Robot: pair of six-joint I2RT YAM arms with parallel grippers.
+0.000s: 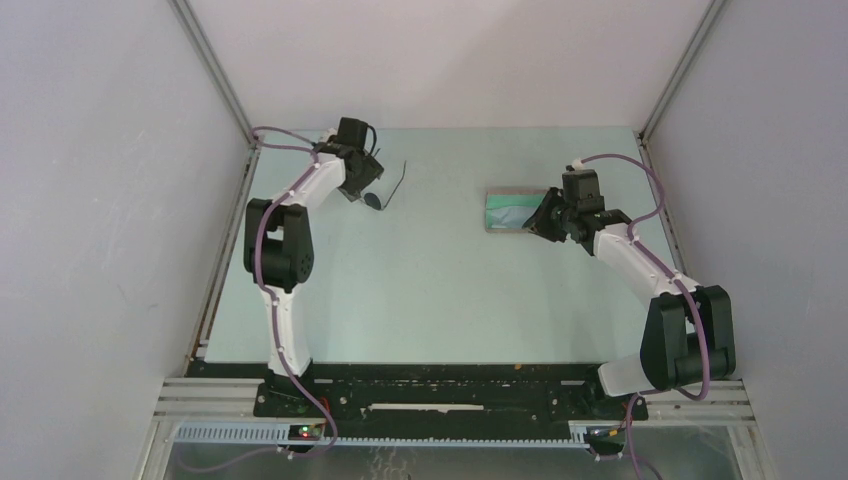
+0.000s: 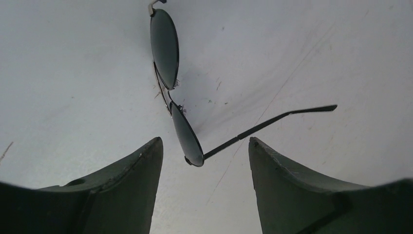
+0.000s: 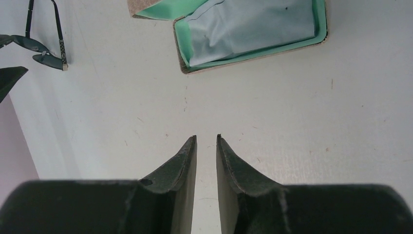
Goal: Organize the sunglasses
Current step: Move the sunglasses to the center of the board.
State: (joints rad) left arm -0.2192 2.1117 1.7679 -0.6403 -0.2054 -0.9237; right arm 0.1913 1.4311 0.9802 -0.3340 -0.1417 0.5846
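Sunglasses (image 2: pixel 167 73) (far hinge cropped) lie before left claw (image 2: pixel 205 140).

The sunglasses (image 2: pixel 164 48) have a thin black wire frame and dark grey-green lenses. The case (image 3: pixel 253 56) is greyish tan outside with a mint-green lining, and the cloth (image 3: pixel 248 27) inside it is light blue. Around the case, the table (image 1: pixel 430 290) is pale and faintly green. The left arm (image 1: pixel 283 250) and right arm (image 1: pixel 640 265) are white with black joints and purple cables.

No text, label or number legible anywhere; views perhaps too coarse
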